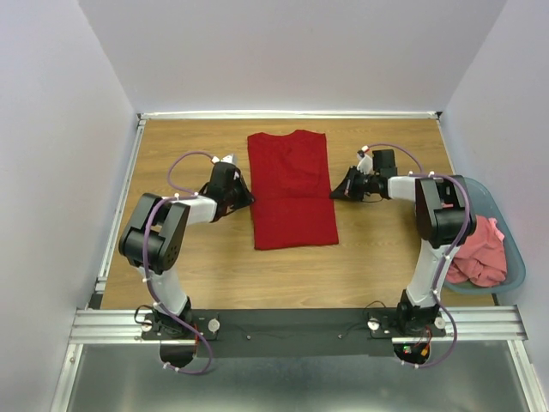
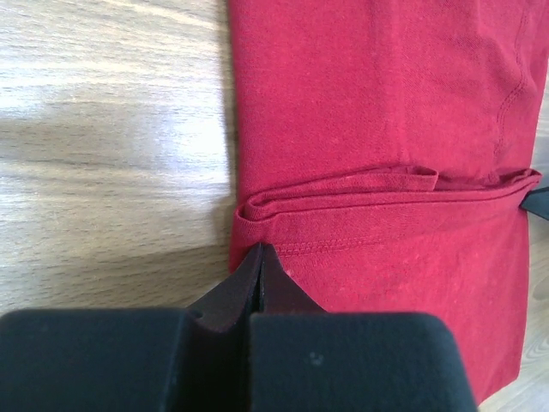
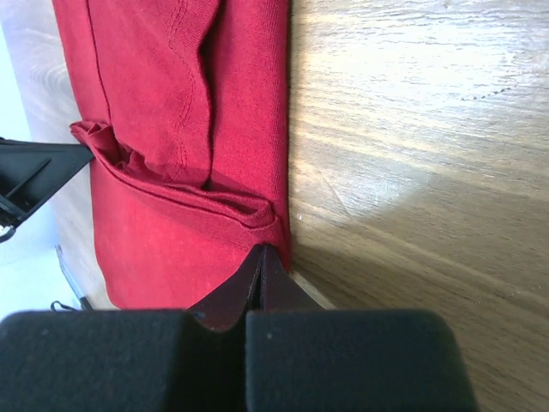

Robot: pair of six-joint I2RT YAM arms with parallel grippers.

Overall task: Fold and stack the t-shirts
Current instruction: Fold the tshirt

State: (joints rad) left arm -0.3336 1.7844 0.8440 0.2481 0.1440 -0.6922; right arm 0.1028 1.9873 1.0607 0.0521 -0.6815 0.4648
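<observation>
A dark red t-shirt (image 1: 292, 187) lies folded into a long strip at the middle of the wooden table. My left gripper (image 1: 249, 199) is at the middle of its left edge, and my right gripper (image 1: 334, 193) is at the middle of its right edge. In the left wrist view the jaws (image 2: 260, 249) are pressed together at the shirt's (image 2: 377, 112) edge, by a stitched hem. In the right wrist view the jaws (image 3: 262, 251) are pressed together at the shirt's (image 3: 171, 103) edge. A bunched ridge of cloth runs across the shirt between the grippers. Salmon-pink shirts (image 1: 480, 249) lie crumpled in a basket.
The grey-blue plastic basket (image 1: 517, 257) stands at the table's right edge, beside the right arm. White walls close in the table at the back and sides. A metal rail (image 1: 292, 322) runs along the near edge.
</observation>
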